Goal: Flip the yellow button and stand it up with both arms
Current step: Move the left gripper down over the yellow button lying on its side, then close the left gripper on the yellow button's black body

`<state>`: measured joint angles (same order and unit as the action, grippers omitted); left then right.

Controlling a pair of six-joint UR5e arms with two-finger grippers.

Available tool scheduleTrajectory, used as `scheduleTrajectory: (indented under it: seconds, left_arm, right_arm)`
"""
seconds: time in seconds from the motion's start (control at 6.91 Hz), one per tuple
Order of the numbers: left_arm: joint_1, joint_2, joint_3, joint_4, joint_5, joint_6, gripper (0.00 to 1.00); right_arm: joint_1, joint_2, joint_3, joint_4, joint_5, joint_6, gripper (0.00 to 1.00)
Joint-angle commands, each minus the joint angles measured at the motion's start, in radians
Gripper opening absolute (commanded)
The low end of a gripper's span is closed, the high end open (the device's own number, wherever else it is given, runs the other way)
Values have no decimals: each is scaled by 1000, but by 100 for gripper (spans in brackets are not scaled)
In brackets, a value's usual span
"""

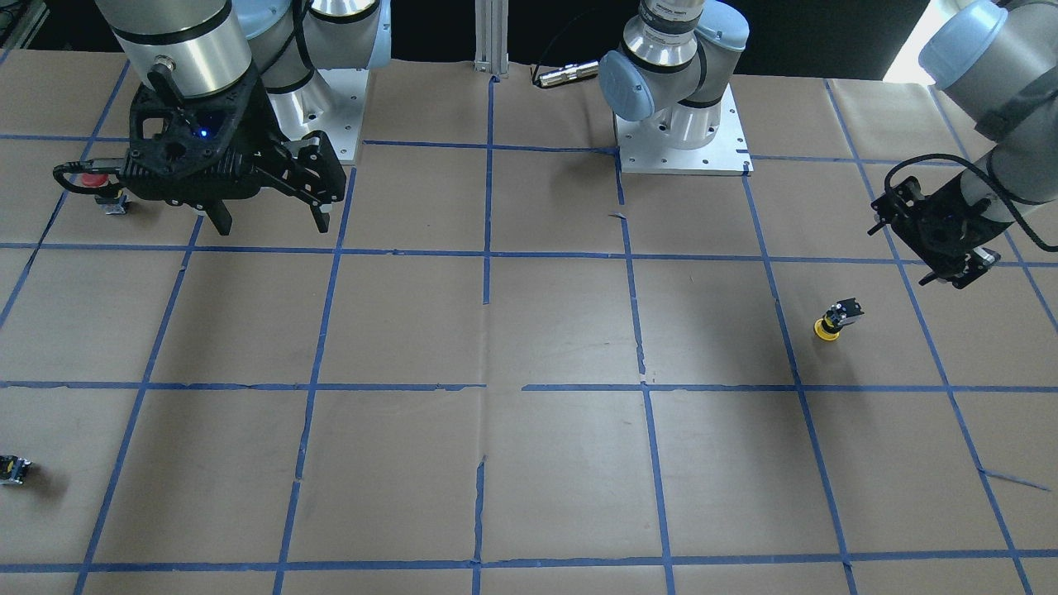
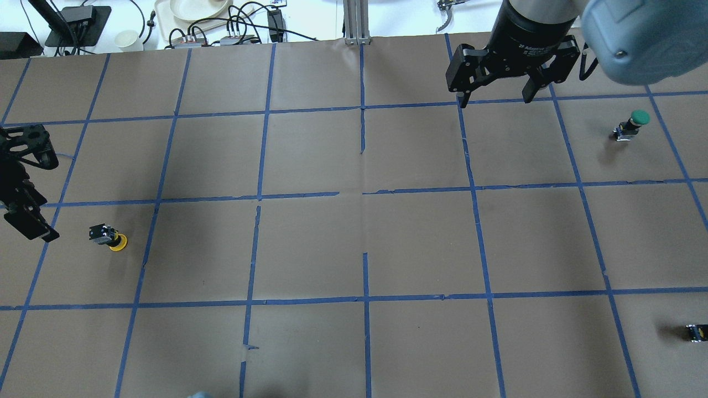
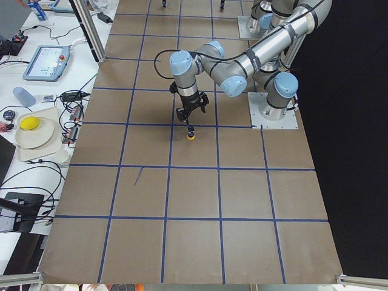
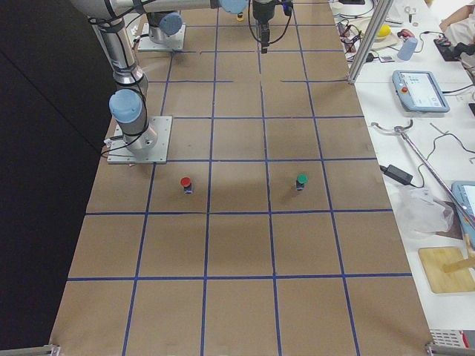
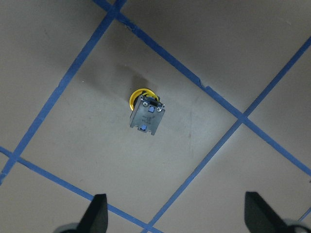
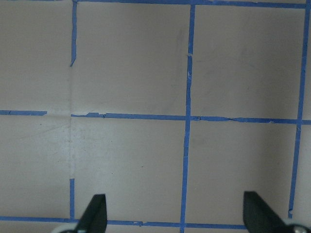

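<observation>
The yellow button (image 1: 836, 321) rests on its yellow cap with the black-grey base pointing up, slightly tilted. It also shows in the overhead view (image 2: 109, 237), the exterior left view (image 3: 190, 134) and the left wrist view (image 5: 146, 112). My left gripper (image 5: 177, 213) is open and empty, hovering above the button without touching it; it shows in the overhead view (image 2: 27, 221) at the left edge. My right gripper (image 2: 495, 99) is open and empty, high over the far right part of the table, far from the button; it also shows in the front-facing view (image 1: 269, 219).
A red-capped button (image 1: 92, 186) stands near the right arm's base. A green-capped button (image 2: 633, 122) stands at the right. The red-capped button's base shows at the right edge. The brown table (image 2: 365, 243) carries a blue tape grid.
</observation>
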<state>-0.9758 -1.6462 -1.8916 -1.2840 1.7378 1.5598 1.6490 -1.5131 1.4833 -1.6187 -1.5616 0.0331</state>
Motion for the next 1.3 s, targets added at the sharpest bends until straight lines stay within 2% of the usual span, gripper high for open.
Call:
scheduleTrajectory:
  seconds: [0.0, 0.14, 0.72, 1.16]
  left_arm:
    - [2, -26, -145, 269, -1, 109, 99]
    - [2, -47, -179, 329, -6, 121, 99]
    - [2, -127, -187, 402, -17, 206, 98]
    - [-7, -135, -184, 404, -30, 210, 96]
  right_arm:
    - [0, -1, 0, -1, 0, 1, 100]
    - [0, -1, 0, -1, 0, 1, 100]
    - [2, 2, 0, 0, 0, 2, 100]
    - [2, 7, 0, -1, 0, 2, 100]
